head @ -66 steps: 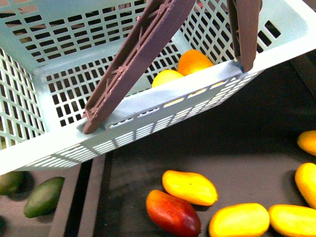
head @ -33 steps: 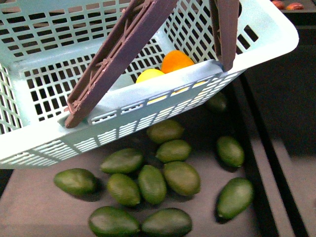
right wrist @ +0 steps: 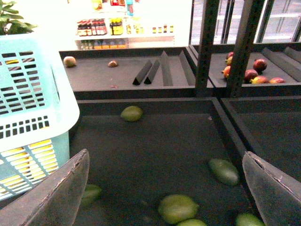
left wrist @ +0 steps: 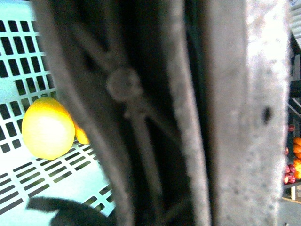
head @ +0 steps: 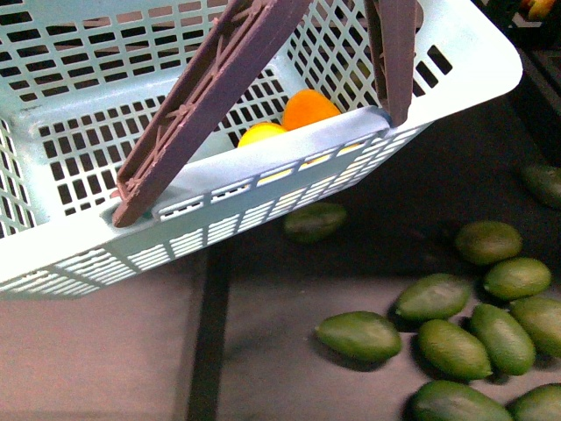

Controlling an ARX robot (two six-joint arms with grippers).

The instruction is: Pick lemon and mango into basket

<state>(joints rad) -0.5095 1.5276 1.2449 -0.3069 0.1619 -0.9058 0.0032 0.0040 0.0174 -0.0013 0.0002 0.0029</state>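
The light teal basket point(head: 289, 171) hangs tilted and fills the upper part of the front view, its brown handles point(head: 202, 105) raised. Inside it the yellow lemon point(head: 261, 133) lies beside the orange-yellow mango point(head: 308, 107), against the near wall. In the left wrist view my left gripper point(left wrist: 160, 197) is shut on a blurred handle point(left wrist: 141, 117) of the basket. The lemon point(left wrist: 47, 127) and a sliver of the mango point(left wrist: 81, 134) rest on the slotted floor point(left wrist: 28, 174) beyond it. My right gripper point(right wrist: 167, 188) is open and empty beside the basket point(right wrist: 28, 108), over a dark bin.
Several dark green mangoes point(head: 473, 324) lie on the dark display below, at the lower right. A raised divider point(head: 206, 333) runs under the basket. Green mangoes point(right wrist: 178, 208) lie under the right gripper. Black shelf posts point(right wrist: 244, 42) and red fruit point(right wrist: 256, 66) stand behind.
In the front view the display below has slid to the right: yellow mangoes gave way to green ones, which now lie at the lower right. The basket hangs as before.
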